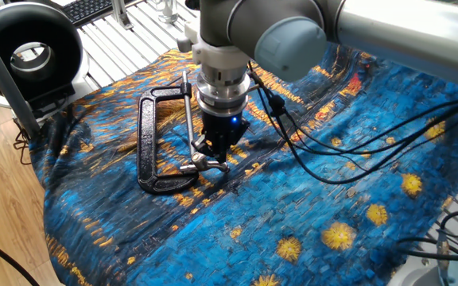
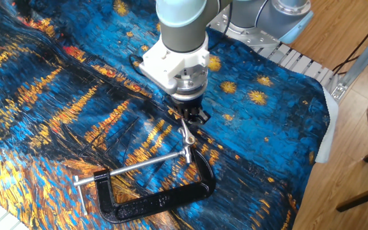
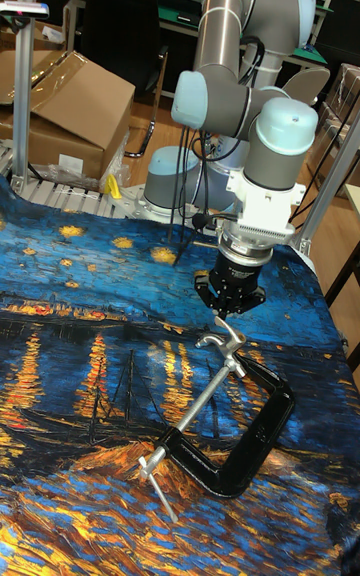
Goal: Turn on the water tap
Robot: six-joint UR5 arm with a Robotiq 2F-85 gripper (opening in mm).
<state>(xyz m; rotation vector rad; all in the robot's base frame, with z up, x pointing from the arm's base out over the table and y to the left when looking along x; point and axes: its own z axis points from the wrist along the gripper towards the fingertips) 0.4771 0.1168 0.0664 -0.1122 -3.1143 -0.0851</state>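
A black C-clamp (image 1: 145, 143) (image 2: 171, 197) (image 3: 262, 434) lies flat on the blue painted cloth, its long silver screw ending in a small crossbar handle (image 3: 156, 477). The water tap (image 1: 199, 164) (image 2: 185, 136) (image 3: 218, 343) is a small silver piece held at the clamp's jaw end. My gripper (image 1: 213, 154) (image 2: 192, 117) (image 3: 229, 313) points straight down just above it, fingertips almost at its top. The black fingers are closed with nothing between them. Whether they touch the tap is hidden.
The cloth (image 2: 56, 108) is wrinkled and covers the table. Black cables (image 1: 332, 163) trail from the wrist over it. A black round fan-like unit (image 1: 30, 48) stands at one corner, and a cardboard box (image 3: 70, 106) sits behind the table.
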